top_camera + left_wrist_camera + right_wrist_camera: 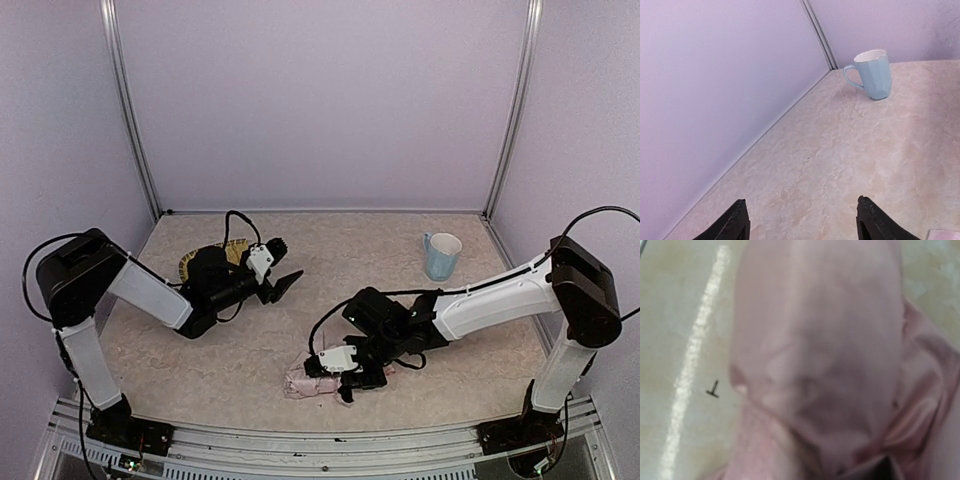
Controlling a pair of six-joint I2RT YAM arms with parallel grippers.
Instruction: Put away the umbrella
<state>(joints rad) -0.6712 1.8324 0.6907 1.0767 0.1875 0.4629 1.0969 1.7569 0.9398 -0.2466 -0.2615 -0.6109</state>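
Observation:
The umbrella (300,382) is a bunched pale pink bundle lying on the table near the front edge, in the middle. My right gripper (350,380) is down on its right end, touching the fabric. In the right wrist view the pink fabric of the umbrella (815,365) fills most of the frame and hides my fingers, so I cannot tell how the jaws stand. The shaft, handle and strap are hidden. My left gripper (283,288) is open and empty, raised over the table at the left and well apart from the umbrella. It also shows in the left wrist view (800,220).
A woven bamboo tray (198,262) lies at the back left, mostly hidden behind my left arm. A pale blue mug (441,256) stands upright at the back right and also shows in the left wrist view (874,74). Purple walls close in three sides.

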